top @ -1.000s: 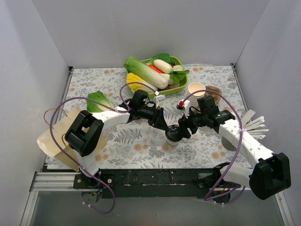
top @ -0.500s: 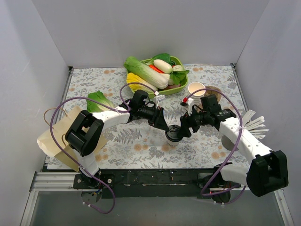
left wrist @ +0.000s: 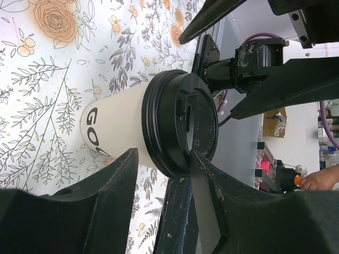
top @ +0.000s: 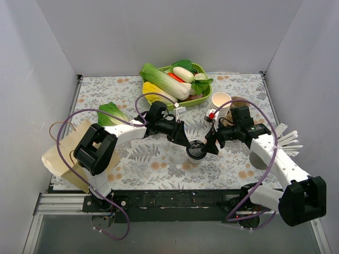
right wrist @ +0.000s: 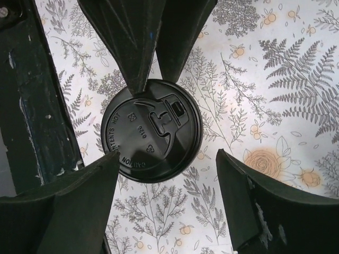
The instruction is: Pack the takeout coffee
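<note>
The left tool [left wrist: 164, 156] is half closed and straddles the rim of the black lid [right wrist: 151, 129]. In the left wrist view one finger lies beside the white cup wall just under the lid, and the other lies over the lid's top face. Behind this tool, in the top view, the left arm runs low over the bench [top: 159, 165] from the left side of the frame to the right and a little downward, with its elbow folded at lower left.

The right tool [right wrist: 168, 154] is spread wide. Its two fingers stand on both sides of the lid, and the right one is clearly apart from it. Its arm comes from the lower right corner of the top view up to a bent wrist, and the tool points left and down.

The takeout coffee [top: 195, 152] stands on the bench a little below and right of the frame centre, between the two tools. It is upright, with its long axis vertical and the lid facing up. In the left wrist view this axis runs from left to right, with the lid on the right.
</note>
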Tool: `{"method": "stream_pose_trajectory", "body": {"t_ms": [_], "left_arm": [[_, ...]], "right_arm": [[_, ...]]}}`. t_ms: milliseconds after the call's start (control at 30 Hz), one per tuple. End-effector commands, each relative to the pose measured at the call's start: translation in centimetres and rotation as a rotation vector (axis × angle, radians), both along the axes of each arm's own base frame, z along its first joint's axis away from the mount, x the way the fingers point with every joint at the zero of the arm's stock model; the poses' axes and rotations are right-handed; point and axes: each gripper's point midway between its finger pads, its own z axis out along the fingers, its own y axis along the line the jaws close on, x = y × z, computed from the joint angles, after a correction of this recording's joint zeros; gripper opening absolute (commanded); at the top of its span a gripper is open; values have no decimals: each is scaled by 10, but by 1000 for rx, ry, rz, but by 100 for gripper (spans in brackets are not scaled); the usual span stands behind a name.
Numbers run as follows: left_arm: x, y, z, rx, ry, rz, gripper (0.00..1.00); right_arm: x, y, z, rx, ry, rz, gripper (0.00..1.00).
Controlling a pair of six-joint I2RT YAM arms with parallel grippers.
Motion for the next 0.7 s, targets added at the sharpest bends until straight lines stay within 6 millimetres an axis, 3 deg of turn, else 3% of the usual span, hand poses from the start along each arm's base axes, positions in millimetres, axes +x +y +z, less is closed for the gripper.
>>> {"method": "stream_pose_trajectory", "body": {"t_ms": [0,233,667], "left_arm": [[2,2,-11,36,-5,12,42],[2,2,-11,39,-11,15,42],[3,2,-13,43,-3,14,42]], "right_arm": [[1,11,10,7,-129,154,82],[0,22,8,-40,-236,255,83],[-13,34,-8,-91,-251,325,87]]}}
